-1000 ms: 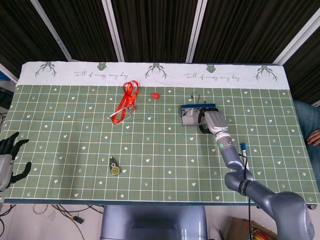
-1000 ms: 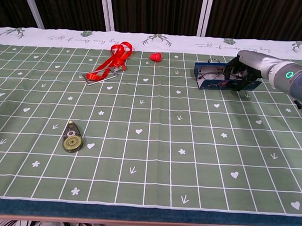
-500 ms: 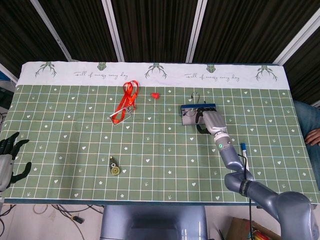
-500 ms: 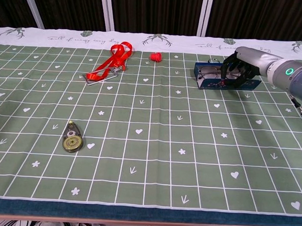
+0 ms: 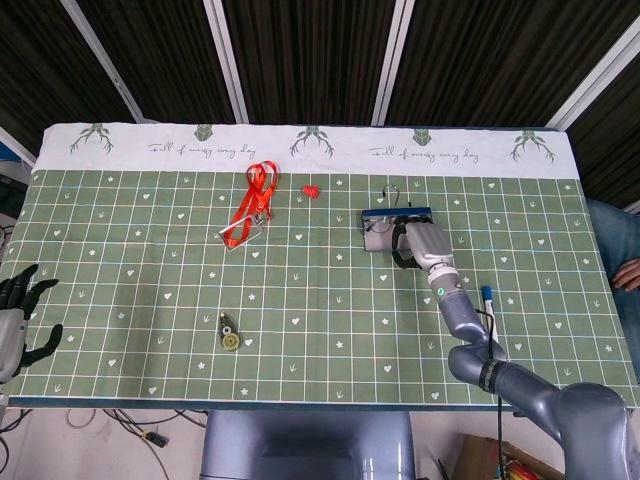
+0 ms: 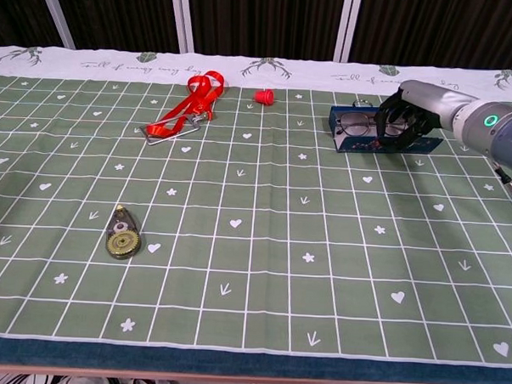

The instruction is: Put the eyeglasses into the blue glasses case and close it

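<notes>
The blue glasses case [image 5: 382, 214] [image 6: 350, 143] lies open at the back right of the table. The eyeglasses [image 6: 354, 124] lie inside it; their left lens shows, and the right part is under my fingers. My right hand [image 5: 421, 243] [image 6: 402, 118] hangs over the case's right end with its dark fingers [image 6: 386, 125] curved down like a claw onto the case. I cannot see them pinching anything. My left hand [image 5: 16, 308] rests off the table's near left corner with its fingers spread and empty; only the head view shows it.
A red lanyard [image 5: 251, 204] [image 6: 184, 112] with a metal clip lies at the back left, and a small red cap [image 5: 311, 189] [image 6: 263, 96] sits beside it. A round tape dispenser [image 5: 229, 335] [image 6: 122, 235] lies near the front left. A blue pen [image 5: 487, 296] lies by my right forearm.
My right hand has shifted a little up and left over the case's right end. The eyeglasses and the case have stayed put. The left hand has not moved.
</notes>
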Action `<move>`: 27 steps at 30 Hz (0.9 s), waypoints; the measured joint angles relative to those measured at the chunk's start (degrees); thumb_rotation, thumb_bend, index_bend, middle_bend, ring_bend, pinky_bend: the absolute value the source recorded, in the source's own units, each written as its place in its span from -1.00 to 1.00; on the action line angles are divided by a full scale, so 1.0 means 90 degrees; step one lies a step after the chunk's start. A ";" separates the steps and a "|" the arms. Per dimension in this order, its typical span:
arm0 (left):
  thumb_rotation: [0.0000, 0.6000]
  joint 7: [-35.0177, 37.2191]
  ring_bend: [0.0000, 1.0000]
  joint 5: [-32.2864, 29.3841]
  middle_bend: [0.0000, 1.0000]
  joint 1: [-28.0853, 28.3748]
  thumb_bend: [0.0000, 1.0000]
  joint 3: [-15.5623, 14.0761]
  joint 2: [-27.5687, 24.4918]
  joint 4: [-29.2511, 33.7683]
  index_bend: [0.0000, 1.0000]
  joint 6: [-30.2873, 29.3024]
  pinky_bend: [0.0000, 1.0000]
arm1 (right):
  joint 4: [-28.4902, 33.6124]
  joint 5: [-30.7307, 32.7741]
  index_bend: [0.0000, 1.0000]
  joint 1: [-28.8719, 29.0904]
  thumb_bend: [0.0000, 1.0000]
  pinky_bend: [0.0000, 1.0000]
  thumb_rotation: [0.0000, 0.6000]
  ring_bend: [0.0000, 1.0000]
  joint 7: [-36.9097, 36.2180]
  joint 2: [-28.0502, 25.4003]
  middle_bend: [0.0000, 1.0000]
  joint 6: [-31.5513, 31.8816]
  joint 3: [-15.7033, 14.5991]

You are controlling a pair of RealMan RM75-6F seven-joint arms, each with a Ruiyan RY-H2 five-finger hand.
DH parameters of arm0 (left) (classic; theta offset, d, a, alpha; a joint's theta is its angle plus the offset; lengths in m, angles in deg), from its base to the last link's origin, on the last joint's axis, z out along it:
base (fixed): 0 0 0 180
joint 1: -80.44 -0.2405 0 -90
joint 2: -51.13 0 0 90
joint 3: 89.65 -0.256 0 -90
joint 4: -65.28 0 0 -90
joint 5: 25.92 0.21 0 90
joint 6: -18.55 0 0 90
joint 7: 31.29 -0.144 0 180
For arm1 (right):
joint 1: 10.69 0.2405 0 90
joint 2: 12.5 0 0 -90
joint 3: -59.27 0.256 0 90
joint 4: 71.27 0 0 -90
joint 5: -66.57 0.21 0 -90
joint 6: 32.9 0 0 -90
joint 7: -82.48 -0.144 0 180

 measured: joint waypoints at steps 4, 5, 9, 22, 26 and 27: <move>1.00 -0.0014 -1.00 -0.0001 -1.00 0.0004 -0.20 -0.0001 0.0002 0.0000 -0.63 0.0006 -0.96 | 0.0016 0.0014 0.34 0.0010 0.05 -0.65 1.00 -0.50 -0.0022 -0.0005 -0.48 -0.0025 0.0012; 1.00 -0.0014 -1.00 -0.0001 -1.00 0.0004 -0.20 -0.0001 0.0001 0.0001 -0.62 0.0007 -0.96 | 0.0022 0.0010 0.34 0.0009 0.06 -0.65 1.00 -0.50 -0.0026 -0.0008 -0.48 -0.0021 0.0012; 1.00 -0.0009 -1.00 -0.0003 -1.00 0.0004 -0.20 -0.0001 -0.0001 0.0004 -0.62 0.0007 -0.96 | 0.0103 -0.0022 0.37 -0.0005 0.13 -0.65 1.00 -0.50 -0.0073 -0.0038 -0.48 0.0027 0.0016; 1.00 -0.0026 -1.00 0.0046 -1.00 0.0008 -0.20 -0.0022 -0.0008 -0.0003 -0.61 0.0010 -0.96 | 0.1865 -0.0113 0.39 -0.0393 0.14 -0.65 1.00 -0.61 0.0371 -0.0965 -0.57 0.0462 -0.0158; 1.00 -0.0038 -1.00 0.0051 -1.00 0.0011 -0.20 -0.0024 0.0000 -0.0008 -0.61 0.0008 -0.96 | 0.2635 0.0091 0.39 -0.0564 0.14 -0.65 1.00 -0.62 0.0774 -0.1356 -0.59 0.0560 -0.0254; 1.00 -0.0040 -1.00 0.0048 -1.00 0.0012 -0.20 -0.0024 0.0000 -0.0008 -0.61 0.0012 -0.96 | 0.2792 0.0153 0.39 -0.0597 0.14 -0.65 1.00 -0.63 0.0876 -0.1443 -0.59 0.0584 -0.0273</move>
